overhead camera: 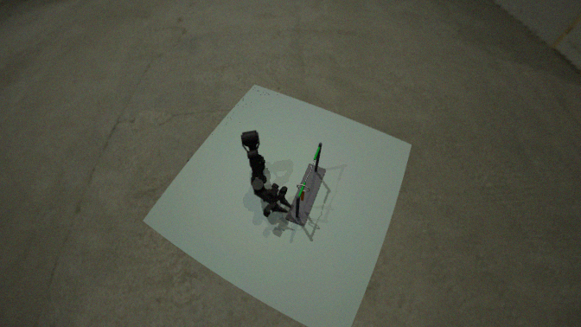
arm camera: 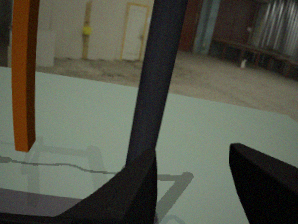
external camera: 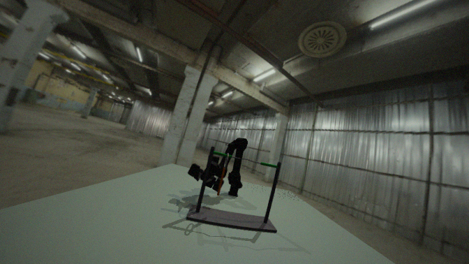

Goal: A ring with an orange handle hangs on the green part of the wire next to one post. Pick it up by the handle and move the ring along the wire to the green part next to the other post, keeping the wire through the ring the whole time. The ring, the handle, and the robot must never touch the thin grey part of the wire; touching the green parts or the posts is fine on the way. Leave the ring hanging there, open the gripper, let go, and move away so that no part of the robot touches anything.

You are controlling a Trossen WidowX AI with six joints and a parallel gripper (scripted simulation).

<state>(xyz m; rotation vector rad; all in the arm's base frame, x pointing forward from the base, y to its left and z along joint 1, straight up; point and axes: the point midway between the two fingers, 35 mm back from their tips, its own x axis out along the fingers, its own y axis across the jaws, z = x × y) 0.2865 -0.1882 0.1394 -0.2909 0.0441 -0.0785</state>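
Claw [overhead camera: 290,209] [external camera: 214,183] [arm camera: 193,156] spread, gripping nothing, near post [overhead camera: 297,208] [external camera: 204,185] [arm camera: 156,75]; orange handle [overhead camera: 303,196] [external camera: 221,181] [arm camera: 24,85] hangs upper left of wrist frame, ring [overhead camera: 306,186] [external camera: 227,157] on green wire [overhead camera: 302,190] [external camera: 220,154].

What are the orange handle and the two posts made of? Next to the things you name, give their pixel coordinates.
The orange handle [overhead camera: 303,196] [external camera: 221,181] [arm camera: 24,75] looks like painted wood or matte plastic: flat colour, crisp edges. The posts look like dark plastic or coated metal, smooth and dull; which, I can't tell.

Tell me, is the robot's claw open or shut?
Open: in the wrist view, the claw's fingers stand apart, with no handle between them.
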